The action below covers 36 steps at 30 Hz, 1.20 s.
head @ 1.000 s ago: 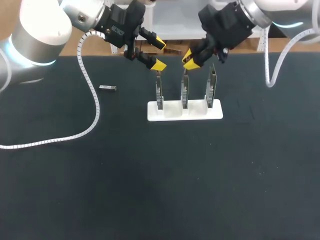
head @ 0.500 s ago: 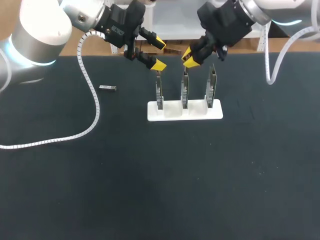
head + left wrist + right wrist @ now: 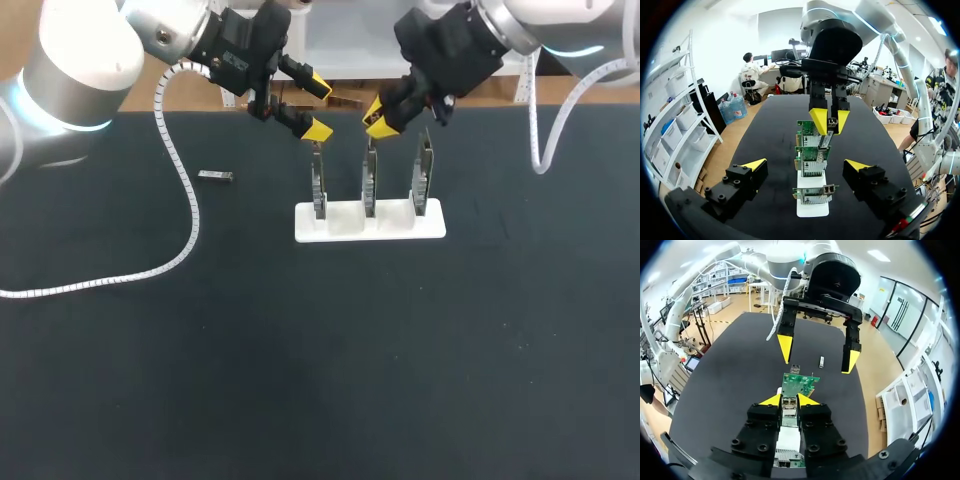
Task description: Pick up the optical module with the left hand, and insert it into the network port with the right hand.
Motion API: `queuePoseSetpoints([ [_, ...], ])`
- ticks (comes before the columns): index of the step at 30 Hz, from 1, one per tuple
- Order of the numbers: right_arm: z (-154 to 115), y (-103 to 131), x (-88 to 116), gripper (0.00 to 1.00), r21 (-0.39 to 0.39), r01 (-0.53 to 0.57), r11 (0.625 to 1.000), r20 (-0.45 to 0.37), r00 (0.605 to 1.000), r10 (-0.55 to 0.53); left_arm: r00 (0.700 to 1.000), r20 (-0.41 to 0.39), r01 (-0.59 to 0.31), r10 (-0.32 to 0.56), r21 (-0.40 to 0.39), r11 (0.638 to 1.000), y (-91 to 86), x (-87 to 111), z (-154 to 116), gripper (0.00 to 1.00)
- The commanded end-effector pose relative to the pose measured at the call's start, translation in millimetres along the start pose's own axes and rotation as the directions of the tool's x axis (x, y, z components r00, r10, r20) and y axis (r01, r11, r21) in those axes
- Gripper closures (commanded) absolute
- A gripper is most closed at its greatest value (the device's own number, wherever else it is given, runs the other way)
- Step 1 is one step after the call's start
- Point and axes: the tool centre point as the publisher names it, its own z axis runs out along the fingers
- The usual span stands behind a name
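Cards (image 3: 424, 180), three of them, stand up in a white stand (image 3: 345, 228) on the black table (image 3: 320, 350). My right gripper (image 3: 377, 117) is just above the middle card (image 3: 369, 185). Its fingers pinch the optical module (image 3: 826, 139), which points down at that card. My left gripper (image 3: 318, 107) hangs over the left card (image 3: 318, 188), fingers spread wide, holding nothing. A small silver piece (image 3: 215, 176) lies flat on the table, well apart from the stand.
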Motion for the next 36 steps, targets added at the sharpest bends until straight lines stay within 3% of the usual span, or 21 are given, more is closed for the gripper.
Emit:
queuePoseSetpoints([
  [1, 0, 2, 2, 1.0, 0.004, -0.003, 1.0, 0.0, 1.0, 0.003, 1.0, -0.003, 0.001, -0.001, -0.001, 1.0, -0.4, -0.4, 0, 0.0],
  [8, 1, 3, 2, 1.0, -0.004, -0.002, 1.0, -0.007, 1.0, 0.002, 1.0, -0.003, 0.001, -0.001, -0.001, 1.0, -0.4, -0.4, 0, 0.0],
  [12, 4, 2, 1, 1.0, -0.039, 0.01, 0.999, -0.068, 0.998, -0.013, 1.0, -0.003, 0.001, -0.001, -0.001, 1.0, -0.4, -0.4, 0, 0.0],
  [18, 4, 1, -1, 1.0, -0.044, 0.032, 0.999, -0.084, 0.996, -0.036, 1.0, -0.003, 0.001, -0.001, -0.001, 1.0, -0.4, -0.4, 0, 0.0],
  [36, -5, 3, -11, 1.0, 0.006, 0.065, 0.998, -0.111, 0.992, -0.064, 1.0, -0.003, 0.001, -0.001, -0.001, 1.0, -0.4, -0.4, 0, 0.0],
])
